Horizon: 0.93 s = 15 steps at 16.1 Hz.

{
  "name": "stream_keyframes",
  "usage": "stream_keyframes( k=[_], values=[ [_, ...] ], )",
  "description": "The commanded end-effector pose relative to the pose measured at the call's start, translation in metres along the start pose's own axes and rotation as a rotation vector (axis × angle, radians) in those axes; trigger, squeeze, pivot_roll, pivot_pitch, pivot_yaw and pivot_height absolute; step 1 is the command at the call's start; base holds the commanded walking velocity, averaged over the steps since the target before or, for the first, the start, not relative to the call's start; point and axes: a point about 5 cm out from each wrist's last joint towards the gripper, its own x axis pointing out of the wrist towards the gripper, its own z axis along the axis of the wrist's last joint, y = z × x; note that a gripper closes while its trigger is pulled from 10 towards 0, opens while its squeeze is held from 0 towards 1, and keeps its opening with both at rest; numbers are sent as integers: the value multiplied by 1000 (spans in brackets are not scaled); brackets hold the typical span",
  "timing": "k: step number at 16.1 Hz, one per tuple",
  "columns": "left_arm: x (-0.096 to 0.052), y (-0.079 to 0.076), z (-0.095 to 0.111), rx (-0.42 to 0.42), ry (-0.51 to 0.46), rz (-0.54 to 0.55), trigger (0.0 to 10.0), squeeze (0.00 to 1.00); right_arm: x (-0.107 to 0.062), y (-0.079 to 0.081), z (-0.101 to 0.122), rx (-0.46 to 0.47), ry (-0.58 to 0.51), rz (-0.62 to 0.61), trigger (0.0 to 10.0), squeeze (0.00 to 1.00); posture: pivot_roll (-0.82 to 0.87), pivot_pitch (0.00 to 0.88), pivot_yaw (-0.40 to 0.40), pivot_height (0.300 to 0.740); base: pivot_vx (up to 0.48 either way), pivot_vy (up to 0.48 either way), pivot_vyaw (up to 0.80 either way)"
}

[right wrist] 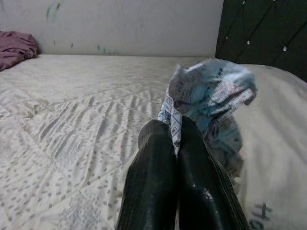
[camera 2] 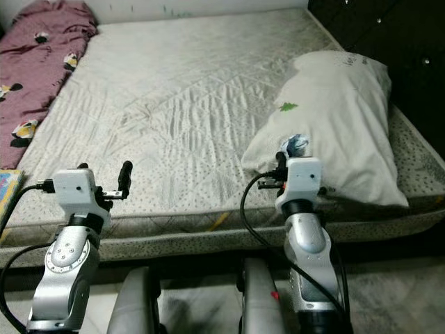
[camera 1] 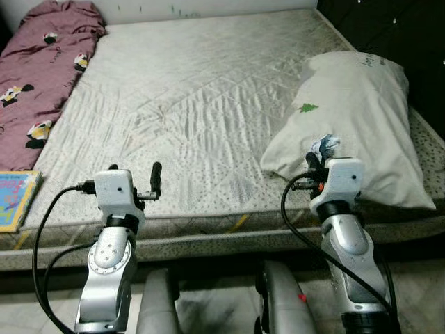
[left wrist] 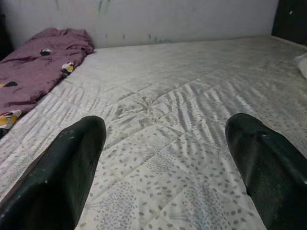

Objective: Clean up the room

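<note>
A bed (camera 1: pixel 201 104) is seen ahead, covered by a pale quilted mattress cover with a small speckled pattern. A white pillow (camera 1: pixel 354 118) printed with a small green tree is laid on its right side, reaching the near edge. A maroon patterned blanket (camera 1: pixel 42 69) is bunched along the far left side. A colourful book (camera 1: pixel 15 198) is lying at the near left corner.

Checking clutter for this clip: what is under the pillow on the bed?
The pillow lies on the bare quilted mattress; anything beneath it is covered. Before it, the right gripper pinches a crumpled wrapper.
</note>
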Motion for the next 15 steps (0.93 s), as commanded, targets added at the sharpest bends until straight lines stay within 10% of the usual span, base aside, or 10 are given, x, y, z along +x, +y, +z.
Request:
stream_keyframes(
  k=[1, 15],
  values=[
    [0, 1, 0, 0, 11, 5, 10000, 0, 2, 1, 3, 7, -8, -1, 10000, 0, -48, 0, 42, 650, 0, 0, 0],
    [2, -4, -1, 17, 16, -30, 10000, 0, 1, -4, -1, -51, 10, -31, 10000, 0, -49, 0, 42, 735, 0, 0, -183]
  ],
)
